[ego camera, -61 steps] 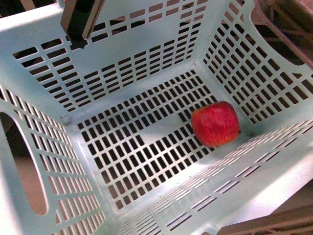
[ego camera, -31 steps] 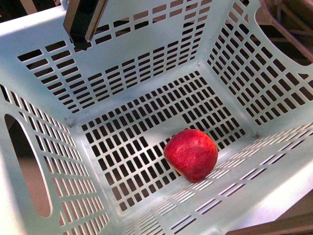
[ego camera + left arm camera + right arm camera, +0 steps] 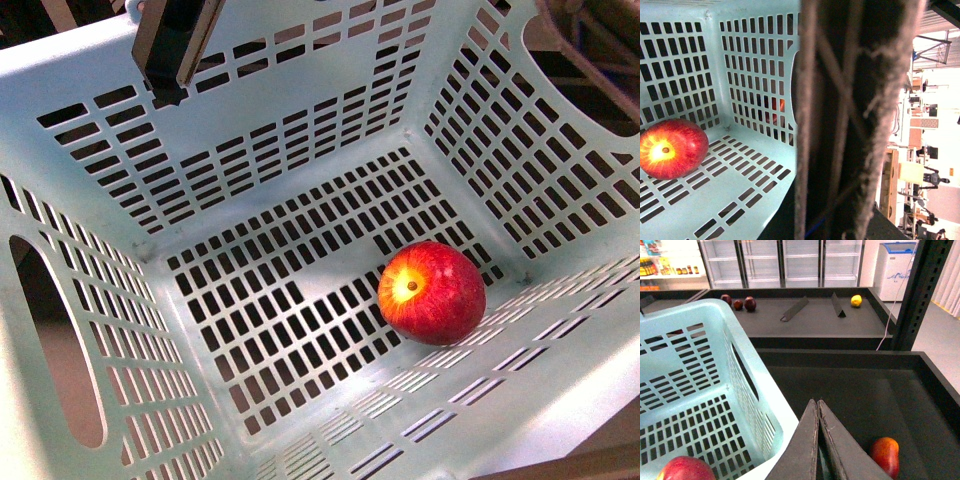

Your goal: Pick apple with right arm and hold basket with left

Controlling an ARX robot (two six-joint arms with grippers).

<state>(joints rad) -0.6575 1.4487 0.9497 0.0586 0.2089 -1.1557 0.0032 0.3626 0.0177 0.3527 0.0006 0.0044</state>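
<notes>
Left claw (image 3: 172,70) clamped on basket (image 3: 70,65) rim, right claw (image 3: 817,405) pressed closed outside, apple (image 3: 432,292) inside

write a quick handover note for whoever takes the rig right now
The left gripper is at the far rim of the basket; whether it is clamped cannot be told.
The right gripper is shut and empty, outside the basket, over a dark shelf tray.
The apple lies loose on the basket floor by the near right corner, with no gripper touching it.
Done: the apple is in the basket.
Left: confirm the left hold on the basket. The right arm seems to have another apple to pick, in the dark tray.
</notes>
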